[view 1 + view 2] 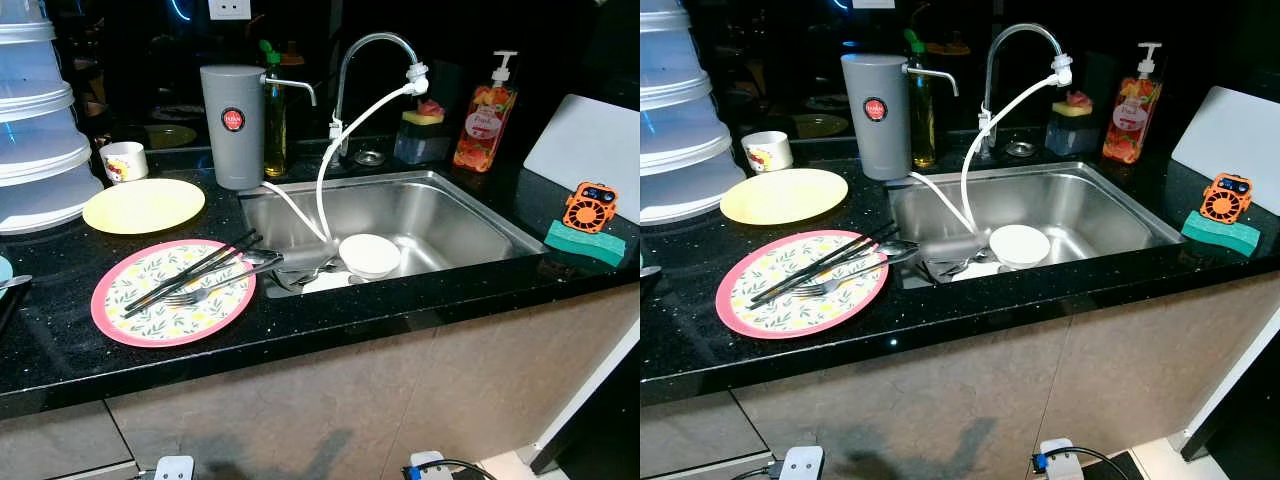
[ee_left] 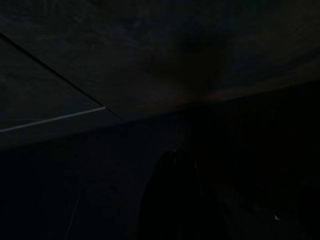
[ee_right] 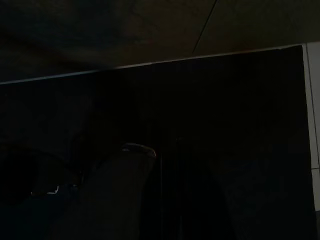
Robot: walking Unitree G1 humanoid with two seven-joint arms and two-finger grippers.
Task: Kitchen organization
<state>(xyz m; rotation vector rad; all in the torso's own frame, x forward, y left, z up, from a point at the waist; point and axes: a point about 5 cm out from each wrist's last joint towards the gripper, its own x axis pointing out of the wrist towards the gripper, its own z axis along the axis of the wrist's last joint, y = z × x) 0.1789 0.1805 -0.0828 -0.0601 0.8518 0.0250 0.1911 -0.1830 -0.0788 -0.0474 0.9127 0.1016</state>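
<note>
A round pink-rimmed plate [image 1: 174,293] with a leaf pattern lies flat on the black speckled worktop [image 1: 60,330], near its front edge and just left of the sink [image 1: 455,225]. Across the plate lie dark chopsticks [image 1: 190,270] and a metal fork [image 1: 205,291], all slanting toward the sink; a spoon [image 1: 896,249] rests at the plate's sink-side rim. Behind the plate, apart from it, sits a plain yellow plate [image 1: 144,205], and behind that a small white cup [image 1: 124,161] with a red print.

The sink is brushed steel, rectangular, set into the worktop. In its front left part stands a white bowl [image 1: 369,254] beside some grey cutlery [image 1: 952,262] (the pieces are too tangled to tell apart). A curved chrome tap [image 1: 372,60] rises behind the basin, and a white hose [image 1: 345,140] runs from its spout down into the sink. A tall grey cylinder [image 1: 232,125] with a red round badge stands at the sink's back left corner, a green-topped bottle [image 1: 273,110] just beside it. Further right are a soap pump bottle [image 1: 485,115] with orange contents, a white board [image 1: 590,150] leaning at the wall, and a green sponge [image 1: 584,241] with an orange gadget [image 1: 589,207] just behind it. Stacked translucent tubs [image 1: 35,120] stand at the far left.

Both wrist views are very dark: the left gripper [image 2: 175,200] and right gripper [image 3: 150,200] are dim shapes over floor tiles, and whether their jaws are parted or closed I cannot tell.
</note>
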